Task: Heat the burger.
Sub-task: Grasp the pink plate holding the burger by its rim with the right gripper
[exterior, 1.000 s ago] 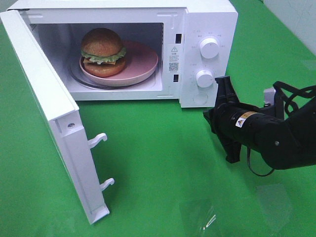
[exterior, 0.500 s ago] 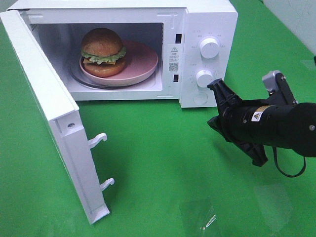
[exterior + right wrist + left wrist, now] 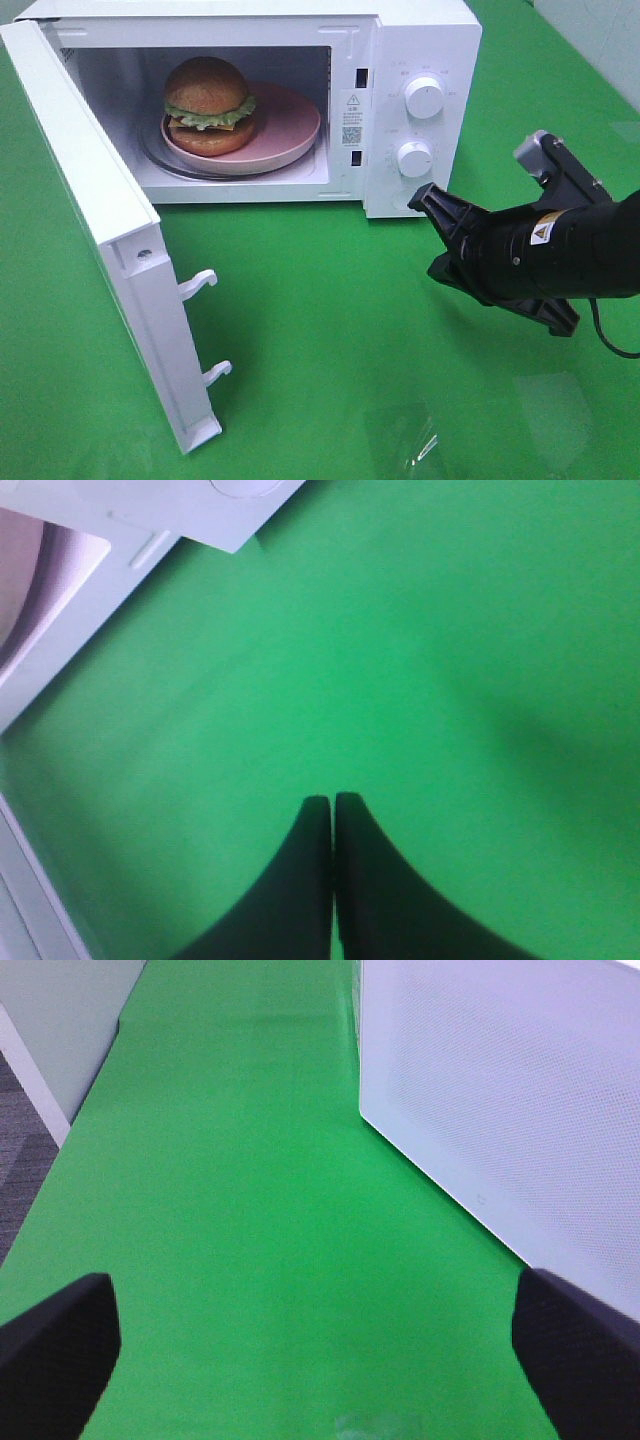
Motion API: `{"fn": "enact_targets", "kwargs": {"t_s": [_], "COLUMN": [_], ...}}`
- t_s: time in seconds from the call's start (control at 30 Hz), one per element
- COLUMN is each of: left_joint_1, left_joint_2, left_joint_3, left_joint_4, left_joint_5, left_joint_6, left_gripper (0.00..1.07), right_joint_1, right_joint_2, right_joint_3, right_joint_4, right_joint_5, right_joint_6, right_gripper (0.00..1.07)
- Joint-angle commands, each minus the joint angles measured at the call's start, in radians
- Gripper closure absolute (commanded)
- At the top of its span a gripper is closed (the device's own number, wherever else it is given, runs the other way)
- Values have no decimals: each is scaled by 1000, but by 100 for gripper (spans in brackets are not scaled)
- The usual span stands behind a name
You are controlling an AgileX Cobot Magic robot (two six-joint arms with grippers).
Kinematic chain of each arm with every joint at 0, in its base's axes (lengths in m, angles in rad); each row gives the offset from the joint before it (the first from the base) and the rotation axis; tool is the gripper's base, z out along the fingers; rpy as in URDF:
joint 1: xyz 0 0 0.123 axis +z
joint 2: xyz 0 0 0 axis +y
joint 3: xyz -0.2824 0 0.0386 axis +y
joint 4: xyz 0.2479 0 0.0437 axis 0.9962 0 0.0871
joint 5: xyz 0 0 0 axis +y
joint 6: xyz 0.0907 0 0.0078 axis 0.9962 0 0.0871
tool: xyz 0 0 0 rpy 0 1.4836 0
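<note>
- The black right gripper [image 3: 332, 805] has its jaws pressed together with nothing between them. It hovers over the green cloth [image 3: 330, 300], near the lower dial [image 3: 413, 158] of the boxy white microwave oven [image 3: 420, 40].
- The black left gripper [image 3: 315, 1360] has its jaws spread wide and empty, high over the cloth beside a white dotted panel, probably the outer face of the oven door [image 3: 500, 1100], which stands wide open.
- The burger [image 3: 208, 105], with a glossy brown bun, green lettuce and yellow cheese, sits inside the oven on the left part of a shallow pink dish [image 3: 295, 125].
- It is probably light, soft and loosely stacked, with a slick bun, so squeezing it could shift the layers. The stiff dish rim looks the safer hold.
</note>
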Motion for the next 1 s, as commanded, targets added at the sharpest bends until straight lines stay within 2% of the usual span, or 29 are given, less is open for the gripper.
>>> {"fn": "enact_targets", "kwargs": {"t_s": [0.03, 0.17, 0.27, 0.4, 0.47, 0.63, 0.7, 0.77, 0.8, 0.83, 1.0], "left_joint_1": [4, 4, 4, 4, 4, 4, 4, 4, 4, 4, 4], "left_joint_2": [-18, -18, -18, -18, -18, -18, -18, -18, -18, -18, -18], "left_joint_3": [3, 3, 3, 3, 3, 3, 3, 3, 3, 3, 3], "left_joint_4": [-6, -6, -6, -6, -6, -6, -6, -6, -6, -6, -6], "left_joint_5": [-3, -3, -3, -3, -3, -3, -3, -3, -3, -3, -3], "left_joint_6": [5, 5, 5, 5, 5, 5, 5, 5, 5, 5, 5], "left_gripper": [7, 7, 7, 7, 7, 7, 7, 7, 7, 7, 7], "right_joint_1": [0, 0, 0, 0, -1, -1, -1, -1, -1, -1, -1], "right_joint_2": [-33, -71, -71, -72, -72, -72, -72, -72, -72, -72, -72], "right_joint_3": [-2, -27, -39, -97, -158, -202, -231, -291, -291, -320, -357], "right_joint_4": [-5, -5, -6, -7, -11, -31, -58, -164, -164, -218, -294], "right_joint_5": [50, 190, 222, 330, 440, 518, 566, 685, 685, 736, 803], "right_joint_6": [-70, -189, -215, -316, -404, -465, -492, -515, -515, -523, -530], "right_gripper": [107, 107, 107, 107, 107, 107, 107, 107, 107, 107, 107]}}
